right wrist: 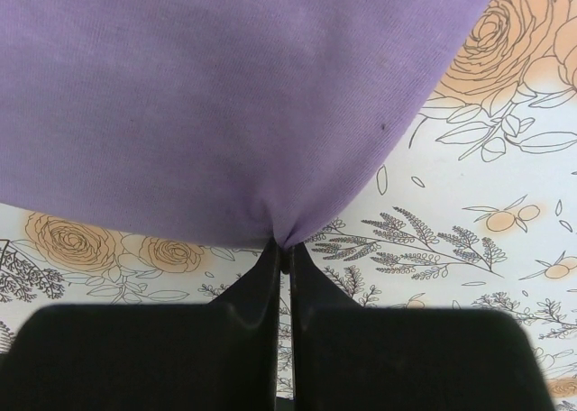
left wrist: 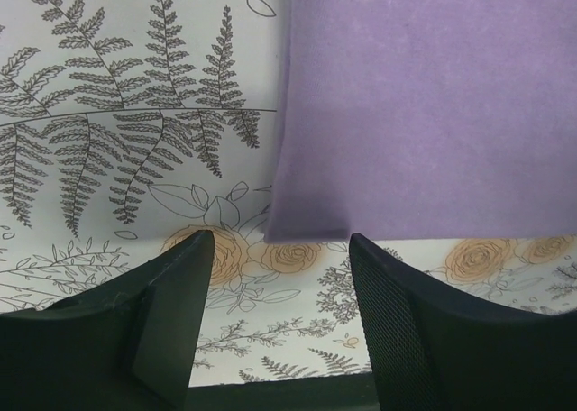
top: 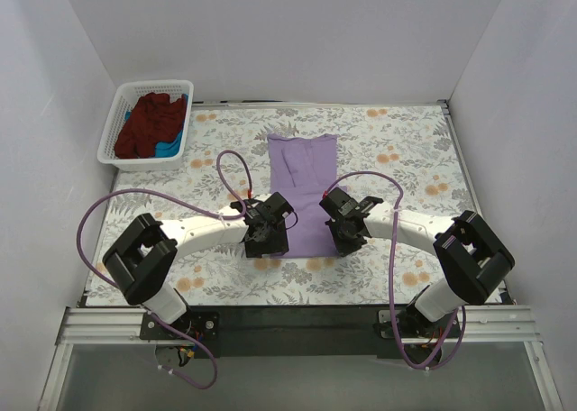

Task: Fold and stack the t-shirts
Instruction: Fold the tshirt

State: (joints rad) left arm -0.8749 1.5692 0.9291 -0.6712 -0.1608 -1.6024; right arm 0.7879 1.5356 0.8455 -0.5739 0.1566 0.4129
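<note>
Right wrist view: lavender t-shirt (right wrist: 225,95) pinched

The right pincer (right wrist: 285,253) was clamped on the near hem of the shirt, flat on the desk (top: 397,141). The left pincer (left wrist: 281,249) was seen wide open, empty, at the other corner, presumably so both could be raised together.
</note>
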